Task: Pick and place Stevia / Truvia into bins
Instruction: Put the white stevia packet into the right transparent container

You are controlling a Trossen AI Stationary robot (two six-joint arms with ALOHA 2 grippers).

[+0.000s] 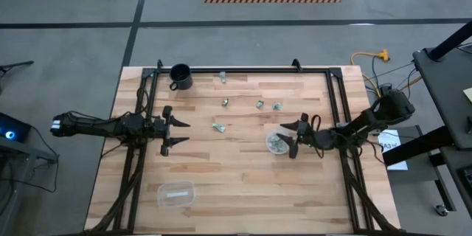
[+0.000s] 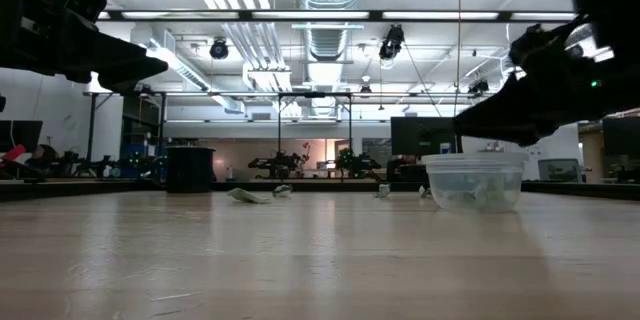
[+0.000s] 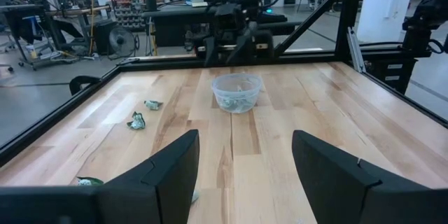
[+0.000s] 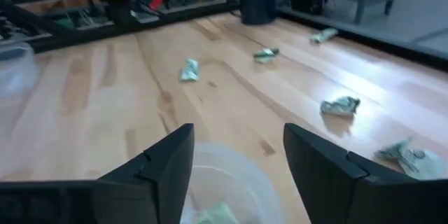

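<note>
Several crumpled green-and-white Stevia packets (image 1: pixel 226 102) lie loose on the wooden table's far half, one (image 1: pixel 219 127) nearer the middle. The round clear bin (image 1: pixel 278 142) holds a few packets (image 3: pixel 238 100). My right gripper (image 1: pixel 295 138) hovers open at that bin's right rim, above it, with nothing between its fingers (image 4: pixel 322 161); a packet (image 4: pixel 220 213) shows in the bowl below. The rectangular clear bin (image 1: pixel 175 194) sits near the front left. My left gripper (image 1: pixel 174 131) hangs open and empty over the left side, facing the bowl (image 3: pixel 236 92).
A black mug (image 1: pixel 181 76) stands at the far left corner. Black frame rails (image 1: pixel 140 118) run along both table sides. Loose packets (image 4: pixel 341 105) lie just beyond the right gripper.
</note>
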